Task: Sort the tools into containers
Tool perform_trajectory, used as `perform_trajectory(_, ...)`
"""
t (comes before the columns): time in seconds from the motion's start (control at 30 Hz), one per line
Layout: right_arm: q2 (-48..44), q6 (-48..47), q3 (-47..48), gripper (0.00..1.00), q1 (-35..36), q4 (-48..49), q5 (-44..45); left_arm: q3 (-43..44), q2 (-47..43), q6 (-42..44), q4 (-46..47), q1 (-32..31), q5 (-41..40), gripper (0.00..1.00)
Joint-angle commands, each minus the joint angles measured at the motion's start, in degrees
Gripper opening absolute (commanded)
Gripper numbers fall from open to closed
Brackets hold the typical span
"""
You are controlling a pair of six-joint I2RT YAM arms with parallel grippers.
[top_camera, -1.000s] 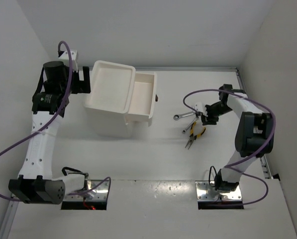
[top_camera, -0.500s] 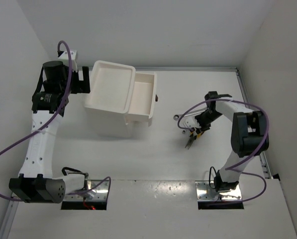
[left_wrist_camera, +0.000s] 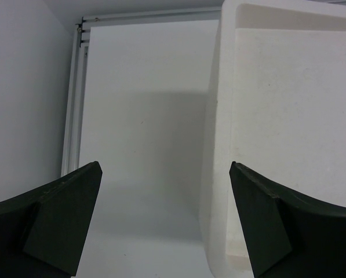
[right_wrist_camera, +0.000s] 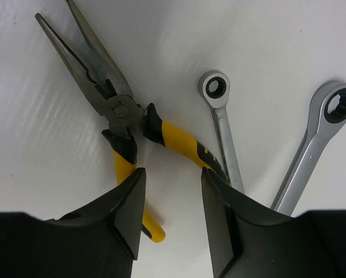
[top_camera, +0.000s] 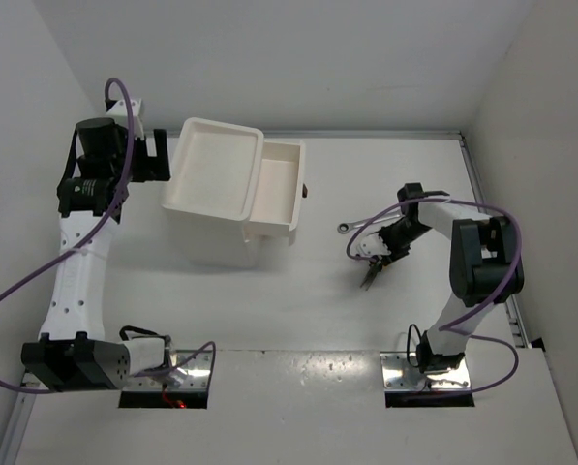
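Yellow-handled pliers (right_wrist_camera: 123, 110) lie open on the table, jaws pointing toward me; they also show in the top view (top_camera: 368, 276). Two silver wrenches (right_wrist_camera: 222, 124) (right_wrist_camera: 314, 145) lie side by side behind them. My right gripper (right_wrist_camera: 173, 176) is open and low over the pliers' handles, one handle running under each finger. It also shows in the top view (top_camera: 385, 254). My left gripper (left_wrist_camera: 166, 168) is open and empty beside the left rim of the white box unit (left_wrist_camera: 219, 116).
The box's top tray (top_camera: 187, 131) holds nothing, and a drawer (top_camera: 293, 208) with a dark handle stands pulled out to the right. One wrench head (top_camera: 344, 229) lies between drawer and right arm. Walls close in on left, back and right.
My right gripper has swung down and left from above the wrenches to over the pliers' handles. My left gripper has shifted slightly left, away from the box.
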Motion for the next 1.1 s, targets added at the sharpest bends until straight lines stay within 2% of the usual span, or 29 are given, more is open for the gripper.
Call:
perform_trajectory(0.0,-2.3,-17.0,-0.1,0.44,0.8,1.7,-1.5,0.0,0.6,0.0,1.0,1.3,1.6,0.99)
perform_trajectory(0.17,-2.3,-19.0,-1.3,0.49,1.4,3.3,-2.0,-0.5,1.1,0.0,1.0,4.8,4.9,0.99)
perform_trajectory(0.53,0.2,-19.5,-0.1,0.49,3.6,3.6,0.4,-1.6,1.7,0.5,1.0,6.7,6.2,0.99)
perform_trajectory(0.87,4.1,-21.3,2.1,0.38,3.6,-1.2,4.0,-1.6,1.7,1.0,1.0,8.2,6.7,0.99)
perform_trajectory(1.07,5.3,-20.7,3.2,0.38,3.0,-6.3,7.3,-1.6,1.7,1.0,1.0,8.2,7.8,0.99)
